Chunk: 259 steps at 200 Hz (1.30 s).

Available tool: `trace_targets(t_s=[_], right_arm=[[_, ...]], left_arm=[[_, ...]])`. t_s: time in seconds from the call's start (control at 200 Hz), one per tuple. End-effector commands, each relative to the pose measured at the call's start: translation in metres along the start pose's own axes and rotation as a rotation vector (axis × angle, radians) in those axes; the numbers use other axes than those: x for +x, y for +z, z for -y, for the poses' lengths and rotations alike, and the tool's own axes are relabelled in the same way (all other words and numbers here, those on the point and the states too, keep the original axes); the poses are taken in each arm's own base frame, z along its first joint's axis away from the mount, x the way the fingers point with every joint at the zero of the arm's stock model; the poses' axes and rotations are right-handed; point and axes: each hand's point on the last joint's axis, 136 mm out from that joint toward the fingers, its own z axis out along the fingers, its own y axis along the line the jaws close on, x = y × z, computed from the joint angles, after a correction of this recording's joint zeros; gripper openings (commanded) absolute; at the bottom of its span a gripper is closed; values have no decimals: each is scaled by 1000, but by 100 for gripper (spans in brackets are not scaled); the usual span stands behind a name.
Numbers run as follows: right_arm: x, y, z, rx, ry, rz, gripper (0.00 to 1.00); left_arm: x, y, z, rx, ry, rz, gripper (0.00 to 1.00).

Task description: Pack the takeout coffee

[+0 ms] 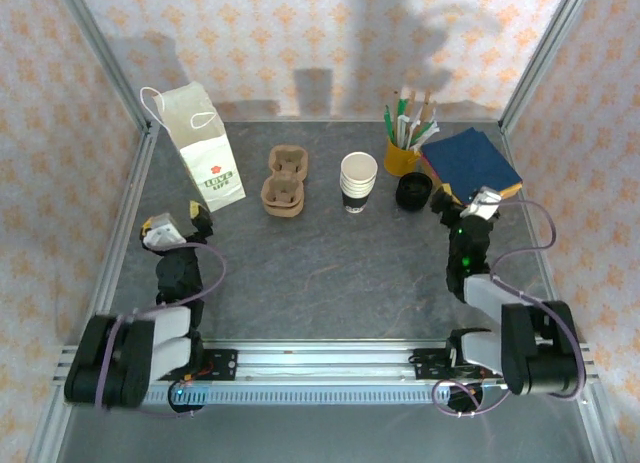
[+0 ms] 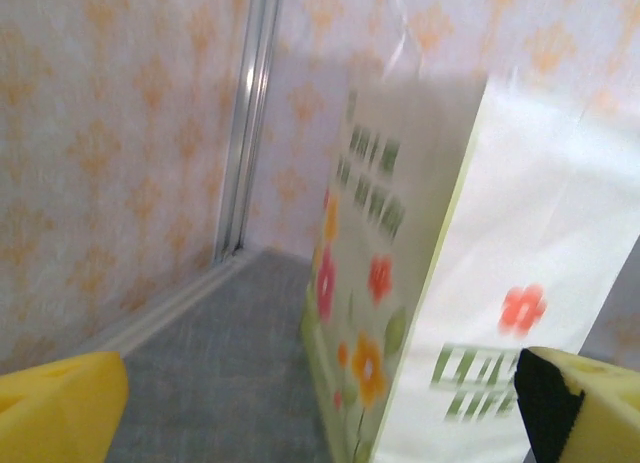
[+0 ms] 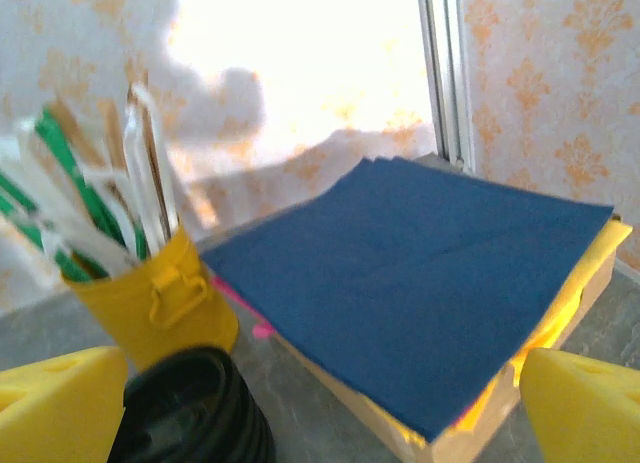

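1. Walls (image 1: 330,33) with orange flowers stand round a grey table (image 1: 330,283).
2. A white bag (image 1: 210,158) stands far left; blue napkins (image 1: 472,161) lie far right.
3. The left gripper (image 1: 182,221) and right gripper (image 1: 462,201) have fingers spread wide, holding nothing.
4. A stack of round black lids (image 1: 414,191) sits just beside the yellow cup (image 1: 402,155); I cannot tell if the coffee cup is under it.

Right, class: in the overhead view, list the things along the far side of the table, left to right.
White paper bag → cardboard cup carrier → stack of white cups → yellow cup of sticks and straws → blue napkin stack.
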Motion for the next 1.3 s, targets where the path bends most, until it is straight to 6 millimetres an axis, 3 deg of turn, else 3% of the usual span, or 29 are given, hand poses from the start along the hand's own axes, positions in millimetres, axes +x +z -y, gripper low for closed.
trace_targets(t_s=[0.0, 0.11, 0.21, 0.345, 0.365, 0.501, 0.641, 0.861, 1.116, 1.291], right_arm=[[0, 1, 6, 101, 130, -163, 100], [-6, 1, -21, 52, 248, -328, 100], [-3, -7, -72, -163, 303, -515, 100], [-5, -27, -117, -309, 336, -672, 99], [3, -27, -121, -300, 324, -702, 99], [-1, -38, -153, -302, 253, -751, 97], [0, -43, -184, -292, 174, -783, 92], [3, -33, -209, -236, 84, -788, 85], [21, -12, -218, -168, 41, -815, 77], [29, -3, -222, -149, 30, -830, 75]], left_arm=[[-11, 8, -4, -89, -59, -95, 99], [-35, 7, -14, -205, -225, -121, 99], [-50, 4, -7, -185, -361, -149, 99], [-65, 0, 42, 116, -468, -184, 99], [-64, 1, 46, 132, -468, -204, 99], [-59, 13, 72, 177, -339, -377, 99], [-61, 11, 98, 273, -304, -462, 99], [-71, 3, 123, 385, -319, -507, 99], [-69, 0, 130, 419, -323, -514, 99], [-61, -4, 145, 471, -314, -555, 99]])
